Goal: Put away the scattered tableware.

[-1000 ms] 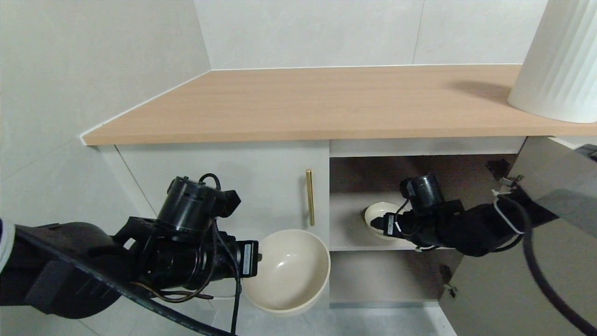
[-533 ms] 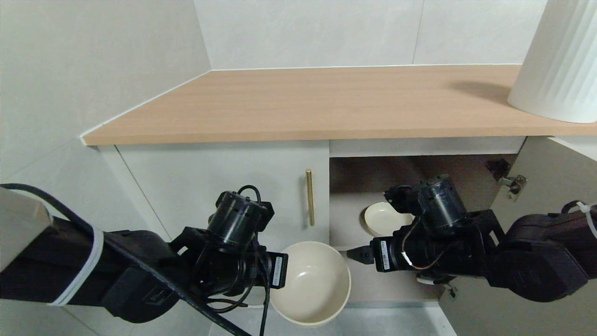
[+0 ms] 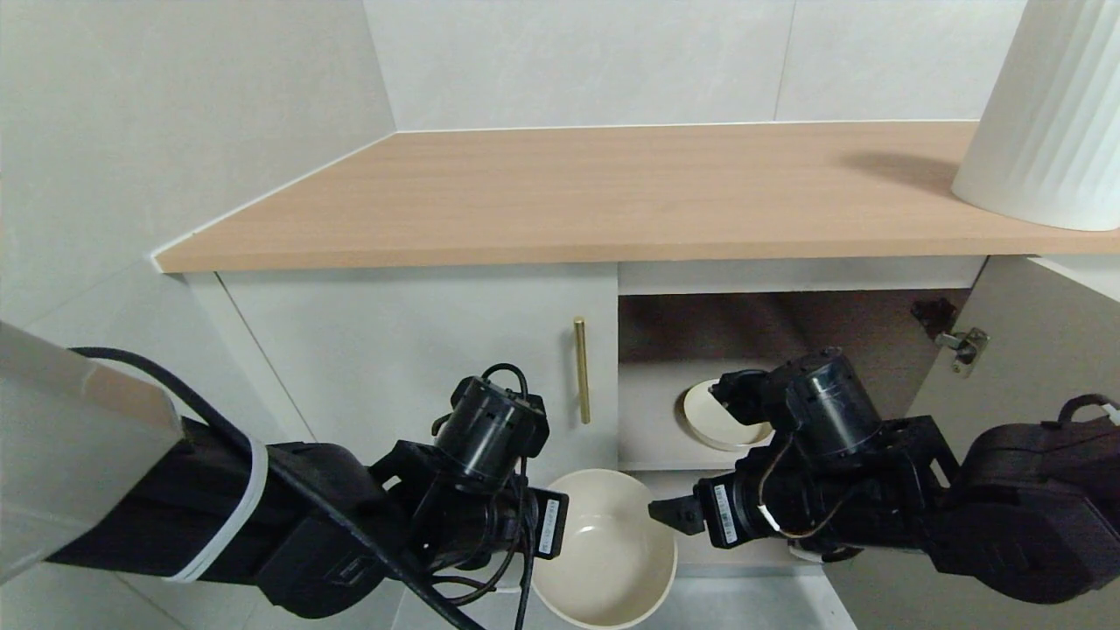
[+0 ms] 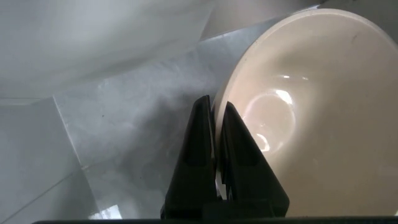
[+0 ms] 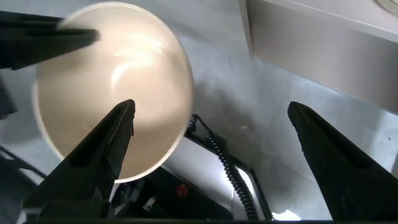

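In the head view we count two bowls. The large bowl (image 3: 612,560) is clamped at its rim by our left hand (image 3: 560,525), low before the cupboard (image 3: 420,350). A small bowl (image 3: 722,418) sits on the shelf (image 3: 652,442), up and to its right. Our right hand (image 3: 669,514) hangs just beside the large bowl. The left wrist view shows the left hand pressed together on that rim. The right wrist view shows the right hand spread wide, holding nothing.

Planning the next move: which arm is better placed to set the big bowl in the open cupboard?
Right, probably. The left claw is shut on the bowl at its rim, and the bowl hangs just before the open cupboard. The right claw is open and empty beside it, on the open cupboard's side, free to take it over.
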Motion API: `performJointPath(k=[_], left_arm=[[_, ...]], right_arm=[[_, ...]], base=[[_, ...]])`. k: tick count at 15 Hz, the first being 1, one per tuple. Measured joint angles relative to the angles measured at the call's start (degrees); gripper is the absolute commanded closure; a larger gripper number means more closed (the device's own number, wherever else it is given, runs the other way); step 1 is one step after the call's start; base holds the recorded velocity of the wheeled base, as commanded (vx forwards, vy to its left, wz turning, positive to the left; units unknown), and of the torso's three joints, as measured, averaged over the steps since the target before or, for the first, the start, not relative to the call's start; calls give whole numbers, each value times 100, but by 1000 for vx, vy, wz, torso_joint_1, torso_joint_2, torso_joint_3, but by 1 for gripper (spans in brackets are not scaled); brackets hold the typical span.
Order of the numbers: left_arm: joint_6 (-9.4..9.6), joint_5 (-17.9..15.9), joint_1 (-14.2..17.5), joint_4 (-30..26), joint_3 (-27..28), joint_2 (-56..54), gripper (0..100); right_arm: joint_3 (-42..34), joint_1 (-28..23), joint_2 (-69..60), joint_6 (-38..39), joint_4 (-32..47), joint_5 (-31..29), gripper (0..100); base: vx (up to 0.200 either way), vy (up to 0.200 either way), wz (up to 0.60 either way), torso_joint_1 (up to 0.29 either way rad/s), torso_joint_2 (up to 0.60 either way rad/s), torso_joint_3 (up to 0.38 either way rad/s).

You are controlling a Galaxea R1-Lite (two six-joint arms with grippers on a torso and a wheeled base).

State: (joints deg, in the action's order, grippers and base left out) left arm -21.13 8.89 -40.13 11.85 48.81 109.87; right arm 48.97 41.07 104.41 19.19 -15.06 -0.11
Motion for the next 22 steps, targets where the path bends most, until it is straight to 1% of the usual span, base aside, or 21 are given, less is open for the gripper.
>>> performJointPath(k=[2,7,8,19,20,22], left_arm=[[-11,96,-88,0,-2,-28,100],[-20,118,-199,-9,-24,-161,100],[-20,126,-226,-9,-28,-179,100],[-30,116,-250,5,-28,-199,100],[-30,118,-250,5,-28,-194,0],[-40,178,-243,-33,-28,-180,0]], right_arm=[[39,2,167,2,-46,-265,0],[106,2,424,13,-98,-312,0],[113,-1,444,21,-111,-312,100],[87,-9,460,13,-123,-279,100],[87,-9,462,13,-115,-293,100],[76,-26,468,16,-62,-363,100]], base=[[0,0,0,0,0,0],[0,0,0,0,0,0],[0,0,0,0,0,0],[0,0,0,0,0,0],[0,0,0,0,0,0],[0,0,0,0,0,0]])
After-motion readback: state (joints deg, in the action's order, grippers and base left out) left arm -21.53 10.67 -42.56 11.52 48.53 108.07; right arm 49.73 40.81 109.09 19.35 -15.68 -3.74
